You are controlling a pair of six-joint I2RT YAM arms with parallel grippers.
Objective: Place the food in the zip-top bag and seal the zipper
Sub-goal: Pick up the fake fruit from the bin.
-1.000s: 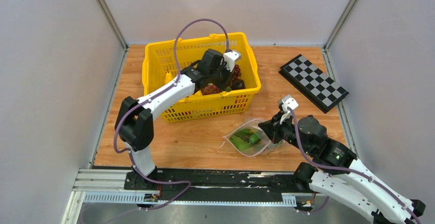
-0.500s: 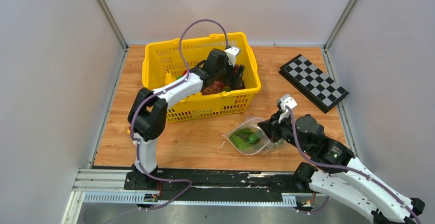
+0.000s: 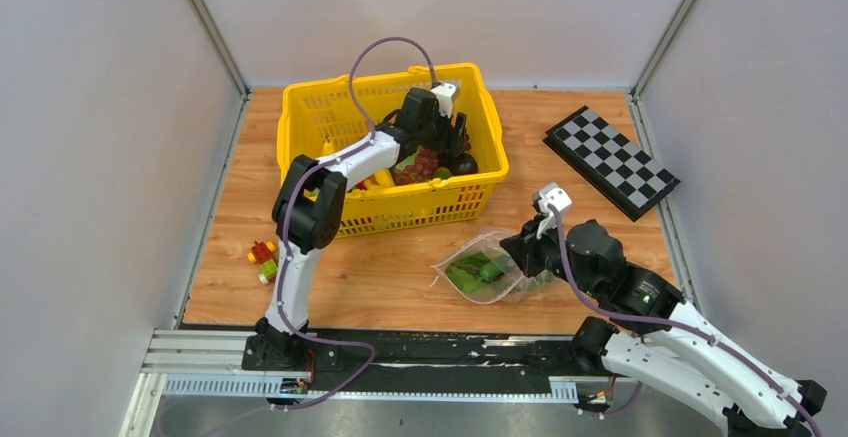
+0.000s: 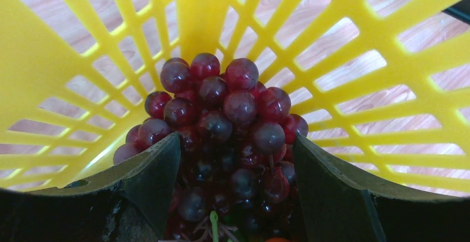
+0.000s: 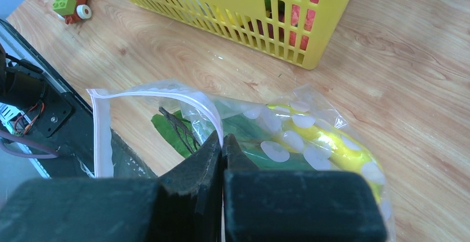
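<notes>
A bunch of dark red grapes (image 4: 221, 103) lies against the corner wall of the yellow basket (image 4: 199, 9). My left gripper (image 4: 235, 148) stands open inside the basket, one finger on each side of the bunch. From above, this gripper (image 3: 447, 147) is at the basket's right end, over more food. The zip-top bag (image 5: 288, 137) lies on the table with leafy greens (image 5: 166, 128) and a yellow piece (image 5: 338, 148) inside. My right gripper (image 5: 221, 142) is shut on the bag's edge at the zipper (image 5: 102, 131), holding the mouth lifted.
A black-and-white checkerboard (image 3: 610, 162) lies at the back right. Small toy bricks (image 3: 264, 257) sit on the table left of the basket (image 3: 400, 212). Grey walls close in both sides and the back. The arm bases and a black rail run along the near edge.
My left gripper has opened and come down at the right end of the basket, onto the grapes. Its arm has swung in, uncovering the toy bricks. The right gripper has barely moved.
</notes>
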